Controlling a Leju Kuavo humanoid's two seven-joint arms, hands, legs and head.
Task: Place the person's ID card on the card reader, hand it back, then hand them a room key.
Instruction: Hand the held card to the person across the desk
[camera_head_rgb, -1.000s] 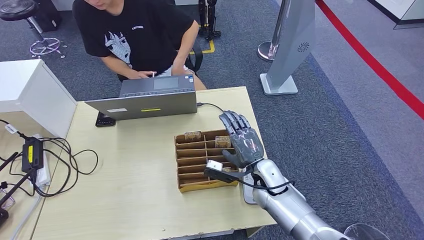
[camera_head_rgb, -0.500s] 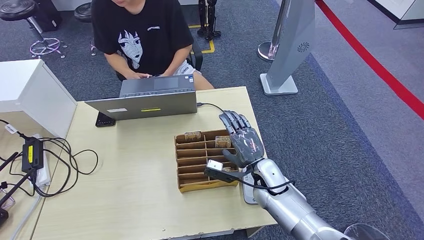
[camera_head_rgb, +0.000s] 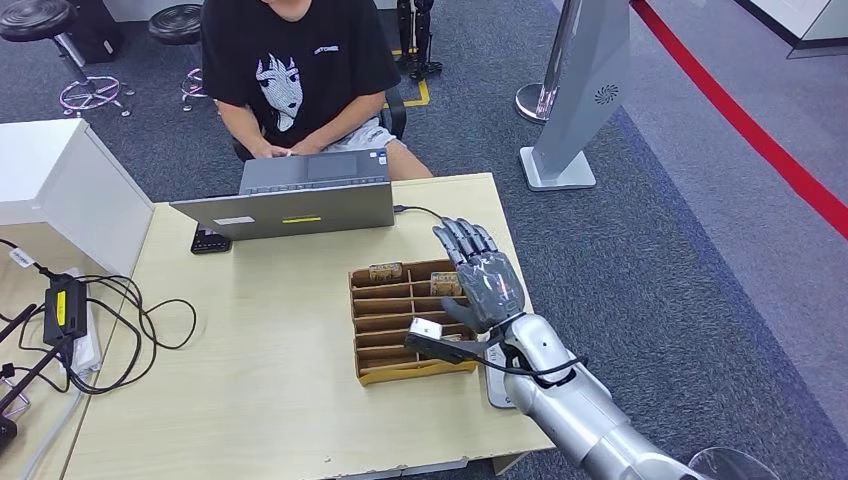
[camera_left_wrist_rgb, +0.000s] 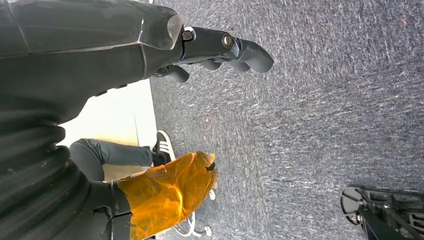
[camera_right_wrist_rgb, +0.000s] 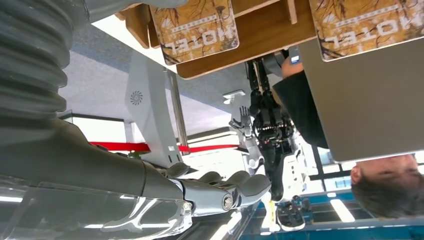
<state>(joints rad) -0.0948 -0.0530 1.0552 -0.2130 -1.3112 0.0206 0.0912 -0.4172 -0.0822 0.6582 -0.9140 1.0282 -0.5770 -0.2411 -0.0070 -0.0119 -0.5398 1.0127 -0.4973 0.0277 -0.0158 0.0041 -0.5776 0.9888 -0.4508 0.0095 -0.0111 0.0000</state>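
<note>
My right hand (camera_head_rgb: 482, 285) hovers open, fingers stretched out, over the right side of a wooden slotted card holder (camera_head_rgb: 356, 330) on the table. Brown key cards marked MOTEL stand in its far slots (camera_head_rgb: 385, 271), close below the hand in the right wrist view (camera_right_wrist_rgb: 195, 22). The right hand (camera_right_wrist_rgb: 220, 192) holds nothing. A flat grey device (camera_head_rgb: 496, 388) lies at the table's right edge, partly under my forearm. The person (camera_head_rgb: 300, 70) sits behind the table with both hands at a laptop (camera_head_rgb: 290, 205). My left hand (camera_left_wrist_rgb: 225, 47) hangs over the carpet, fingers loosely apart and holding nothing.
A white box (camera_head_rgb: 60, 190) and tangled black cables (camera_head_rgb: 130, 320) take up the table's left side. A small black item (camera_head_rgb: 210, 240) lies by the laptop's left corner. A grey floor stand (camera_head_rgb: 580, 100) rises beyond the table's right corner.
The person has shifted to the right and sits more upright at the laptop. My right hand has edged slightly toward the holder's far side.
</note>
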